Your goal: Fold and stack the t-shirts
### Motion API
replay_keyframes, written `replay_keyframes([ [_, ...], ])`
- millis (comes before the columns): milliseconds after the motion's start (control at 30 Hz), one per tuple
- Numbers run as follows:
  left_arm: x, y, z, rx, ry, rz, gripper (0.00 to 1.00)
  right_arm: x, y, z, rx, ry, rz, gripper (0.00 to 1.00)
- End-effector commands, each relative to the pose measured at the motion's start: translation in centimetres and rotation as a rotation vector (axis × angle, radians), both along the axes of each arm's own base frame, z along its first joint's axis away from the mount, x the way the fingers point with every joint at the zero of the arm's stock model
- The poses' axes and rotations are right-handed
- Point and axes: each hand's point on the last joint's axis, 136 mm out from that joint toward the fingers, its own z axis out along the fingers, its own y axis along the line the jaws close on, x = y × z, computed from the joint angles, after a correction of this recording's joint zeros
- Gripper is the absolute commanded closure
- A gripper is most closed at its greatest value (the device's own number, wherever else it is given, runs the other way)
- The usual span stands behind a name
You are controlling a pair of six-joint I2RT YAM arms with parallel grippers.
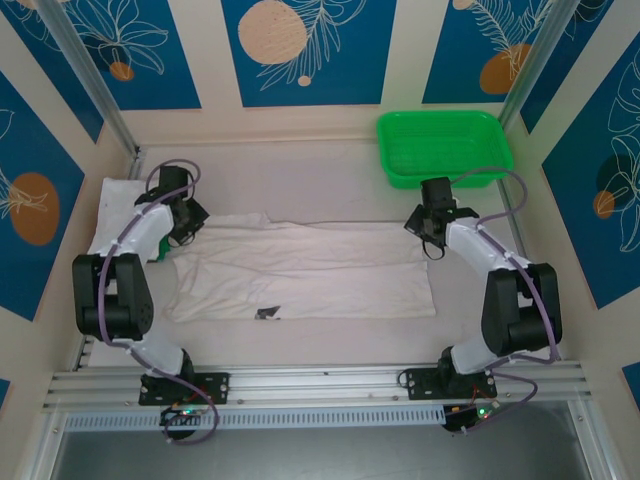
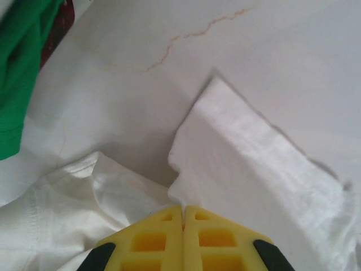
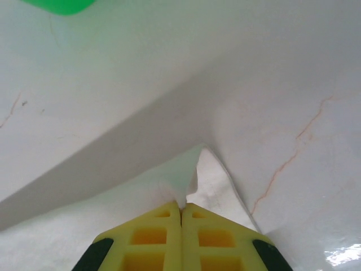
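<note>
The t-shirt (image 1: 300, 275) lies spread across the middle of the table (image 1: 300, 170); it is light and limp and will sag, so its corners are the best hold. My left claw (image 2: 181, 208) and right claw (image 3: 180, 206) are each pinched together on its far corners

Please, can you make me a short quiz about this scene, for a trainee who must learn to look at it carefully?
1. True or false: the basket stands at the far right of the table.
2. The dark label on the spread t-shirt lies by which edge of it? A) far B) near C) right
3. What does the right end effector grip?

Key: 1 true; 2 B; 3 the far right corner of the t-shirt.
</note>
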Motion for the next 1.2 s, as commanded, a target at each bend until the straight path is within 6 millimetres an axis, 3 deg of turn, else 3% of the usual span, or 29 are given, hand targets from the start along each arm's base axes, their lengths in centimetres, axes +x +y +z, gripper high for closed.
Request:
replay_keyframes([
  [0,-1.1,0.9,1.3,0.01,-0.002,0.004,1.0,-0.9,-0.9,1.1,-0.013,-0.01,0.005,1.0],
  [400,-3.7,1.0,3.7,0.021,-0.038,-0.002,1.0,-2.5,-0.5,3.3,0.036,-0.052,0.046,1.0],
  [1167,-12.3,1.2,3.3,0.059,0.016,-0.017,1.0,-12.5,-1.0,2.8,0.055,0.045,0.048,1.0],
])
